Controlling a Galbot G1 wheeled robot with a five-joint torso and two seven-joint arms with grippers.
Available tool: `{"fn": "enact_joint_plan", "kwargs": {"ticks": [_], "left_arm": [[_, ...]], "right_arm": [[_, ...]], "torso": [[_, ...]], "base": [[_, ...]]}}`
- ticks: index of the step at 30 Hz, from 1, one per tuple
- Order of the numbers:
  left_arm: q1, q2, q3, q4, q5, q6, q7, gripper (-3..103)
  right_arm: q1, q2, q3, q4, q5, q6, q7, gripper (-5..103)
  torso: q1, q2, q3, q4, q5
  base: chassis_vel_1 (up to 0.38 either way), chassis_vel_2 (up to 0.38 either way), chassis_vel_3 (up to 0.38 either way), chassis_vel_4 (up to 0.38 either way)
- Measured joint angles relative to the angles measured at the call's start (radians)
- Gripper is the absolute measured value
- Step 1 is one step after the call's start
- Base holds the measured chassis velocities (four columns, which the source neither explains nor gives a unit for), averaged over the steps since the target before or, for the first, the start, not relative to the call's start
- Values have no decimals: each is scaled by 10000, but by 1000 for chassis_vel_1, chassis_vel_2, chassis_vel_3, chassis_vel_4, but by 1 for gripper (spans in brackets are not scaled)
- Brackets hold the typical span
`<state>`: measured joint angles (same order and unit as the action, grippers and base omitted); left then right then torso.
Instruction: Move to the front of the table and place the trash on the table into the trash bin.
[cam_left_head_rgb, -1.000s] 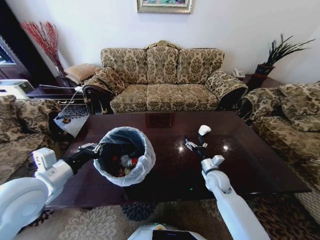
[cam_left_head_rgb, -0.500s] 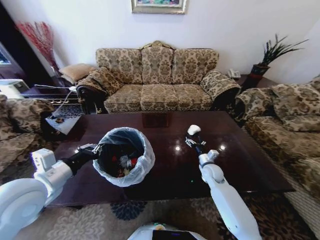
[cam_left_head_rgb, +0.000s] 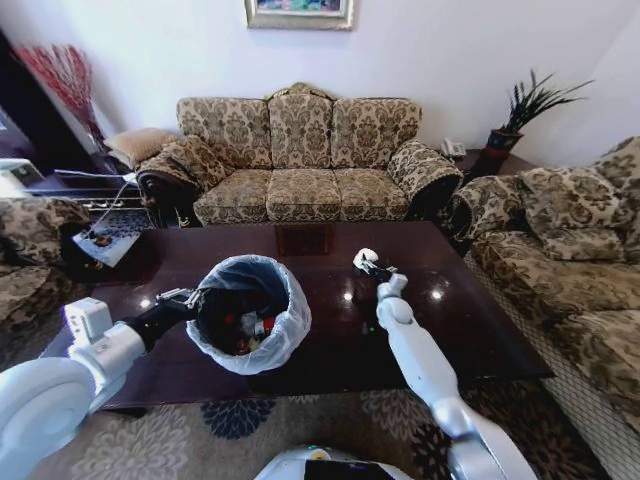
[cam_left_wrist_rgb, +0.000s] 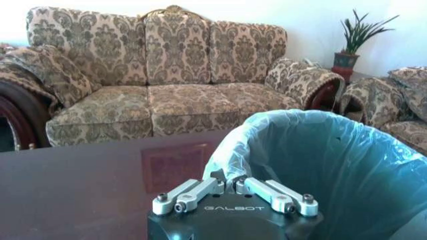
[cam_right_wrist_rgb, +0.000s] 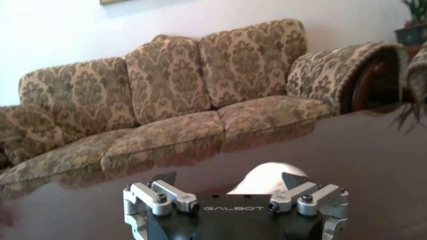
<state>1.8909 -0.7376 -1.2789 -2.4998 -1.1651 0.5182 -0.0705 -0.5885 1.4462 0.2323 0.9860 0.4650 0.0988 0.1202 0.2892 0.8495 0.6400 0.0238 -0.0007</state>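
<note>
The trash bin (cam_left_head_rgb: 250, 312), black with a whitish bag over its rim, is held up by my left gripper over the dark glossy table (cam_left_head_rgb: 320, 345) at front left. It holds red and white trash pieces (cam_left_head_rgb: 250, 325). My left gripper (cam_left_head_rgb: 187, 297) is shut on the bin's left rim; in the left wrist view the left gripper (cam_left_wrist_rgb: 230, 181) pinches the bag edge of the bin (cam_left_wrist_rgb: 320, 155). A crumpled white paper (cam_left_head_rgb: 364, 257) lies at the table's middle. My right gripper (cam_left_head_rgb: 371, 268) is at it, open; in the right wrist view the paper (cam_right_wrist_rgb: 267, 177) sits between the spread fingers of the right gripper (cam_right_wrist_rgb: 229, 181).
A patterned sofa (cam_left_head_rgb: 300, 150) stands behind the table, and an armchair (cam_left_head_rgb: 570, 230) stands at the right. A dark side table with a potted plant (cam_left_head_rgb: 505, 130) is at the back right. Patterned rug (cam_left_head_rgb: 230, 420) lies along the table's near edge.
The head camera has turned right, shifting the room and table left. My right gripper has reached forward until the white paper sits between its fingers. The left gripper still holds the bin's rim.
</note>
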Motion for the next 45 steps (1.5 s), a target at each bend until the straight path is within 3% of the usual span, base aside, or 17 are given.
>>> {"fn": "enact_joint_plan", "kwargs": {"ticks": [5,11,14,18,25,28,29,31,34,35,37,38,40,45], "left_arm": [[0,59,10,-2,-9,0,3,3],[-19,153,43,-1,-14,0,5,3],[-36,197,54,-1,-23,0,6,3],[-54,209,95,-1,-29,-4,9,3],[-124,277,148,98,-30,-24,17,3],[-155,298,156,128,-39,-60,20,3],[-155,298,156,128,-39,-60,20,3],[-156,283,159,128,-43,-72,24,3],[-154,258,160,128,-43,-80,23,3],[-151,233,160,129,-43,-86,24,3],[-151,222,160,129,-43,-89,23,3],[-149,197,160,129,-41,-95,23,3],[-148,190,160,128,-39,-96,23,3],[-143,194,154,123,-28,-98,24,3]], "right_arm": [[529,625,148,-1156,-544,376,254,100],[1015,1078,230,-2148,-814,639,834,100],[1219,1183,254,-2508,-815,645,1019,103],[1480,1254,292,-2942,-900,679,1177,97],[2019,1292,345,-3694,-983,766,1447,82],[2096,1264,333,-3918,-1029,743,1369,65],[2096,1264,333,-3918,-1029,743,1369,65],[2152,1270,328,-4061,-1042,741,1296,54],[2175,1271,327,-4098,-1050,742,1268,50],[2175,1263,327,-4098,-1050,742,1247,44],[2175,1255,327,-4097,-1050,741,1240,44],[2155,1234,327,-4072,-1049,738,1226,37],[2129,1219,326,-4039,-1049,734,1221,37],[1773,1080,321,-3462,-1030,620,1218,25]], "torso": [[-1,0,0,-13,13],[-3,0,0,0,3],[-2,0,0,-4,4],[-2,0,0,-8,7],[-2,0,-1,-4,6],[-2,0,-1,-7,6],[-2,0,-1,-7,6],[-3,0,-1,-6,6],[-3,0,-2,-4,6],[-2,0,-1,-5,6],[-3,0,-1,-5,6],[-2,0,-1,-4,6],[-3,0,-1,-4,6],[-2,0,-1,-4,7]], "base": [[0,0,0,0],[0,0,0,0],[0,0,0,0],[0,0,0,0],[0,0,0,0],[0,0,0,0],[0,0,0,0],[0,0,0,0],[0,0,0,0],[0,0,0,0],[0,0,0,0],[0,0,0,0],[0,0,0,0],[0,0,0,0]]}}
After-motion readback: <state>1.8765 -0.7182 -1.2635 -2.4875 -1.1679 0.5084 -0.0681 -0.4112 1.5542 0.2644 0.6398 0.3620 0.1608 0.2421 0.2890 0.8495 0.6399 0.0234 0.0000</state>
